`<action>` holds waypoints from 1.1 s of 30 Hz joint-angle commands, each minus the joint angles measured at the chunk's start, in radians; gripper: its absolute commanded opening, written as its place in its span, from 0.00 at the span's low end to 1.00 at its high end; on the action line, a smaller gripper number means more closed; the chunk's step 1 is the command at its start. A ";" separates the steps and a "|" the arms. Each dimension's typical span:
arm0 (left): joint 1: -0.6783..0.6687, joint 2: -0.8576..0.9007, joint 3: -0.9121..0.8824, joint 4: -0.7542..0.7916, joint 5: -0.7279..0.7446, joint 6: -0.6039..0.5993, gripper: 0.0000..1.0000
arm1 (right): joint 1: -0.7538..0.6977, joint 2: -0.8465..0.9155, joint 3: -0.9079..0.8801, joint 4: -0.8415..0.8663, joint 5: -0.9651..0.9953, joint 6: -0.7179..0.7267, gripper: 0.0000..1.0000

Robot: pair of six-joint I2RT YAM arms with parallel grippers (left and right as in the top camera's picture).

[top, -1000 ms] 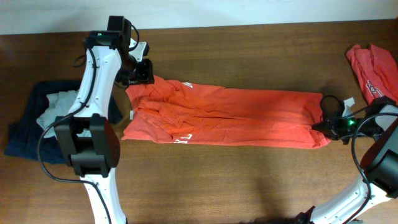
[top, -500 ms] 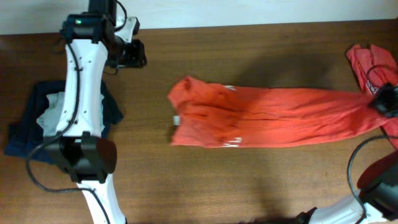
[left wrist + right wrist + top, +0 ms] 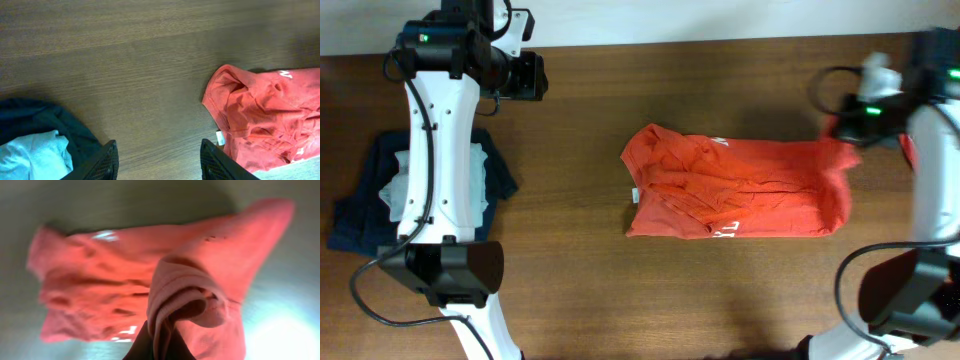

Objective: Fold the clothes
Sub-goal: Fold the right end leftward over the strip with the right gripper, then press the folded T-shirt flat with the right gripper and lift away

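Note:
An orange-red T-shirt (image 3: 740, 188) with white print lies crumpled in the middle of the table. Its left end shows in the left wrist view (image 3: 265, 115). My right gripper (image 3: 842, 133) is shut on the shirt's right end and holds it lifted, the cloth (image 3: 200, 305) bunched between its fingers (image 3: 162, 340). My left gripper (image 3: 528, 78) is open and empty, raised over the table's far left, well clear of the shirt; its fingers (image 3: 159, 162) frame bare wood. A second orange-red shirt (image 3: 908, 150) at the right edge is mostly hidden behind my right arm.
A pile of dark blue and white clothes (image 3: 390, 190) lies at the left edge, also in the left wrist view (image 3: 35, 145). The table's far edge (image 3: 670, 42) meets a white wall.
My right gripper has lifted the shirt's right end and carried it back left, shortening the shirt. The shirt's left end has slid further right. My left arm has risen further.

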 commanded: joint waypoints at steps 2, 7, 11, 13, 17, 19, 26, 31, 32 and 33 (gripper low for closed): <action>0.006 -0.027 0.018 -0.008 -0.011 0.016 0.52 | 0.240 0.010 0.003 0.038 0.055 0.068 0.04; 0.006 -0.027 0.018 -0.023 -0.011 0.016 0.52 | 0.425 0.091 0.002 0.070 0.135 0.096 0.04; 0.006 -0.027 0.018 -0.025 -0.011 0.016 0.53 | 0.520 0.179 0.002 0.094 0.131 0.122 0.04; 0.006 -0.027 0.018 -0.026 -0.011 0.016 0.52 | 0.558 0.220 0.002 0.102 0.125 0.146 0.04; 0.006 -0.027 0.018 -0.026 -0.011 0.016 0.53 | 0.631 0.280 0.002 0.126 0.094 0.151 0.04; 0.006 -0.027 0.018 -0.025 -0.011 0.016 0.53 | 0.661 0.284 0.002 0.141 0.090 0.151 0.04; 0.006 -0.027 0.018 -0.026 -0.011 0.016 0.53 | 0.708 0.280 0.005 0.169 0.090 0.159 0.62; 0.006 -0.027 0.018 -0.024 -0.011 0.016 0.53 | 0.660 0.226 0.008 0.164 0.090 0.159 0.67; 0.006 -0.027 0.018 -0.025 -0.011 0.016 0.53 | 0.642 0.213 0.008 0.164 0.090 0.159 0.68; 0.006 -0.027 0.018 -0.025 -0.011 0.016 0.53 | 0.626 0.203 0.008 0.161 0.090 0.161 0.70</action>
